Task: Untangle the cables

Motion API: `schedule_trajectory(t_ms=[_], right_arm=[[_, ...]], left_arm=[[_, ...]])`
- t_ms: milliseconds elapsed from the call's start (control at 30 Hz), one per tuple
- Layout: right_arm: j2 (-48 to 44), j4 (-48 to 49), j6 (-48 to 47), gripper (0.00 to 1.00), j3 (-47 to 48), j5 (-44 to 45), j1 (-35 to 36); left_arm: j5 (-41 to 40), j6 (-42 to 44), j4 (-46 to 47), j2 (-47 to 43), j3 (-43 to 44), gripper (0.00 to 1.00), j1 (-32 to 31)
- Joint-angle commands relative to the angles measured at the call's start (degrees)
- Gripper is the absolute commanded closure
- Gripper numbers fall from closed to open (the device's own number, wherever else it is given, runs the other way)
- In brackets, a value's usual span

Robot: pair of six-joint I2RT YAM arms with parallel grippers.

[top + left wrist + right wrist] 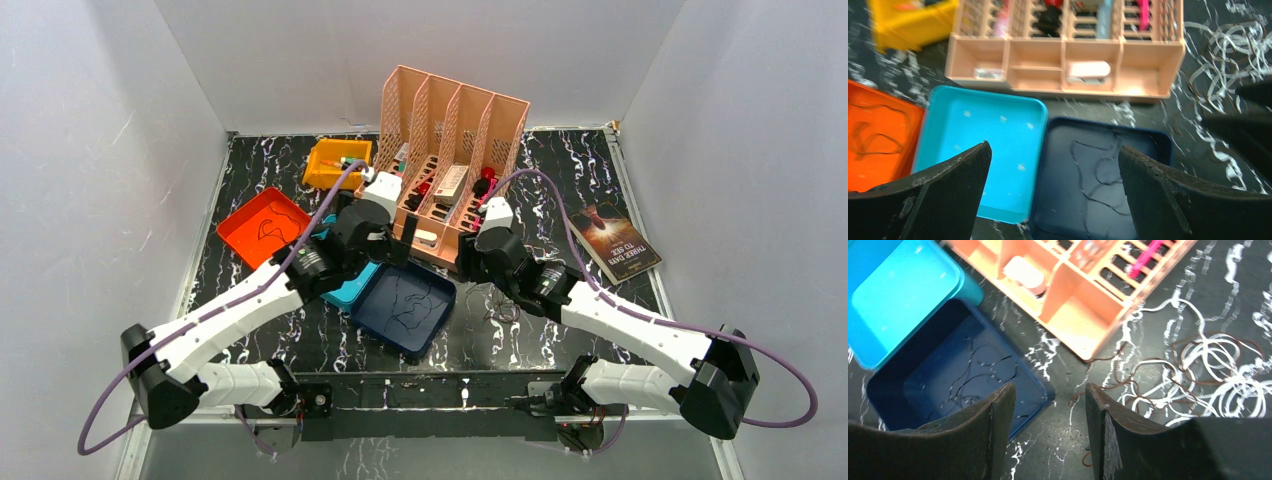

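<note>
Cables (1209, 365): curly white and brown tangle beside peach organizer (1075, 315).

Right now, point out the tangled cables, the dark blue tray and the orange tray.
tangled cables (1209, 367): right wrist view, white loops
dark blue tray (1058, 185): left wrist view, bare floor
orange tray (240, 222): top view, bare floor

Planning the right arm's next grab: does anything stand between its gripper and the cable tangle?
Nothing visible. The open right gripper hangs over the table by the navy tray; the tangle lies uncovered beside the organizer.
</note>
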Motion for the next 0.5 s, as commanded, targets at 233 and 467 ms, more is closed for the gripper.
schedule_trajectory(t_ms=[233,467], right_arm=[[0.1,-18.3,17.1,0.37,1.2,14.8,-0.4],[0.9,-21.6,26.7,0.42,-1.7,12.3,-1.3]], left_arm=[[13.7,-14.2,-2.4,5.6,-0.9,0.02,0.3],[6.5,-9.1,-0.8,3.1,-4.4,0.02,1.4]])
